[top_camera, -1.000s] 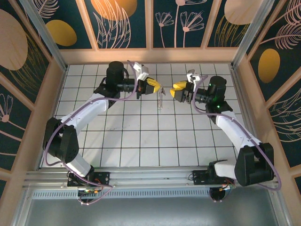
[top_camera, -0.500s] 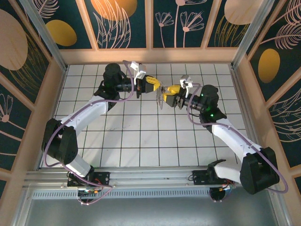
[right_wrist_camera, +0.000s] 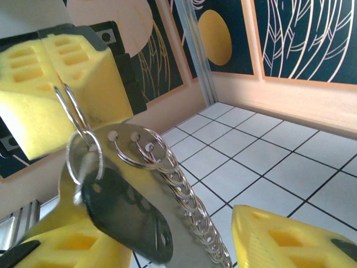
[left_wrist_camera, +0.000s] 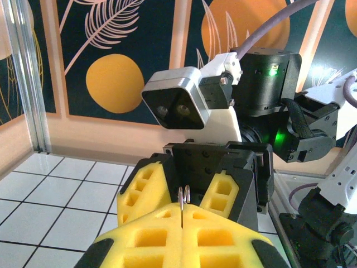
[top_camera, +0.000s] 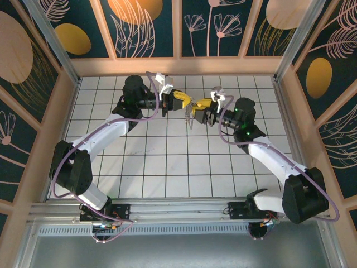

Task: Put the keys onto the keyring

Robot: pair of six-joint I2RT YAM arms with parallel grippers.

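Keyring [left_wrist_camera: 183, 196] is up off the worktop [top_camera: 167, 162], pinched edge-on in the closed left gripper [top_camera: 187, 103], with the black-headed key [right_wrist_camera: 127, 215] dangling from it. Right gripper [top_camera: 199, 105] is nose to nose with it, jaws apart either side of that key.

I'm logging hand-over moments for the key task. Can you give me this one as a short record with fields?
left pincer: shut, pinching the keyring's thin wire between its pads
keyring: held off the floor, with a string of small rings hanging from it
black-headed key: seems to hang on the ring, between the right pincer's fingers
right pincer: open, tip to tip with the left one
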